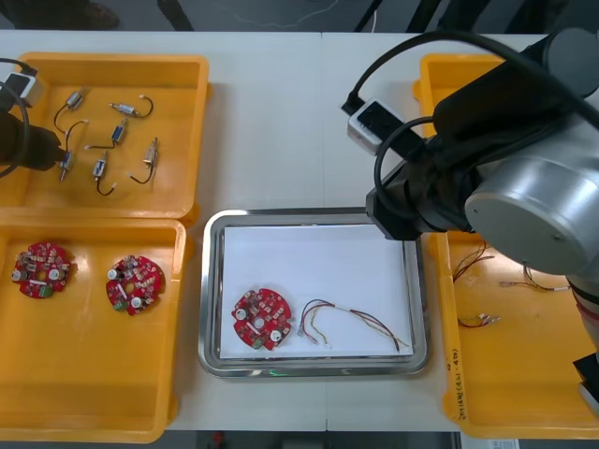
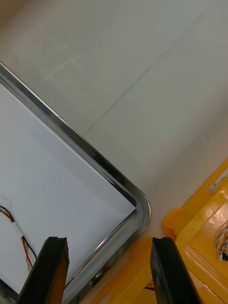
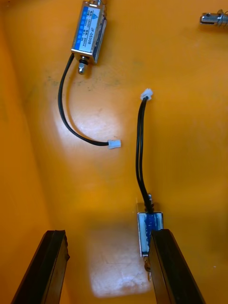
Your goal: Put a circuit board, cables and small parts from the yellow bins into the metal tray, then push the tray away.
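Light table (image 1: 281, 122) — left gripper (image 3: 108, 233) apart over small metal part (image 3: 151, 228); right gripper (image 2: 109, 240) apart above metal tray (image 2: 109, 171) corner.

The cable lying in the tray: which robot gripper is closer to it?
Right. The right gripper hovers over the metal tray's far right corner, near the cable. The left gripper is over the far left yellow bin, above a small metal part.

Left arm (image 1: 19, 140): enters at the left edge of the front view, extended forward.
Left gripper (image 3: 108, 237): pointed downward, black fingers spread wide.
Right arm (image 1: 505, 159): bulky grey links bent inward from the right.
Right gripper (image 2: 110, 242): pointed downward, fingers spread wide.
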Controlling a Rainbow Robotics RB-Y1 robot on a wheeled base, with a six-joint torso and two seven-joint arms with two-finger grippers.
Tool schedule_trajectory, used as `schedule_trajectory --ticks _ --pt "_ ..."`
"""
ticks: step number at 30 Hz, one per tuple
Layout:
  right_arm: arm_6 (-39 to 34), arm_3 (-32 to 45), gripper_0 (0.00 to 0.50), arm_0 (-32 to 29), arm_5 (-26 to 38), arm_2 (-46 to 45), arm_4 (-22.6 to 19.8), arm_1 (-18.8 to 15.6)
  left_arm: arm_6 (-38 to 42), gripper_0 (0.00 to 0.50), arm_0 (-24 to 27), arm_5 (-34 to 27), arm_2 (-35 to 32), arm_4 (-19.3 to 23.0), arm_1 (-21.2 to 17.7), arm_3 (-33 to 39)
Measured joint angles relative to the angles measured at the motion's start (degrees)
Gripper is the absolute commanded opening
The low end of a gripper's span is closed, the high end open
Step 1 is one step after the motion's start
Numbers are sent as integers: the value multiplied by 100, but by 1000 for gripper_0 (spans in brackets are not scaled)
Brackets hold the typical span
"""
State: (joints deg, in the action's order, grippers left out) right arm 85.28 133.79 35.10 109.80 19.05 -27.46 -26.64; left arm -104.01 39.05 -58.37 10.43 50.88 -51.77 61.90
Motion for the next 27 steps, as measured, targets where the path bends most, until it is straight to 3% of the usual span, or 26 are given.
schedule_trajectory --ticks 6,16,27 --pt "-4 0 500 38 1 -654 -142 1 0 500 8 8 0 0 68 -26" --pt "-6 -561 500 154 3 -2126 -979 -61 0 500 11 13 0 -2 194 -130" --pt "-10 -1297 500 165 3 -3051 -1002 -358 0 500 15 274 164 -1 265 -253"
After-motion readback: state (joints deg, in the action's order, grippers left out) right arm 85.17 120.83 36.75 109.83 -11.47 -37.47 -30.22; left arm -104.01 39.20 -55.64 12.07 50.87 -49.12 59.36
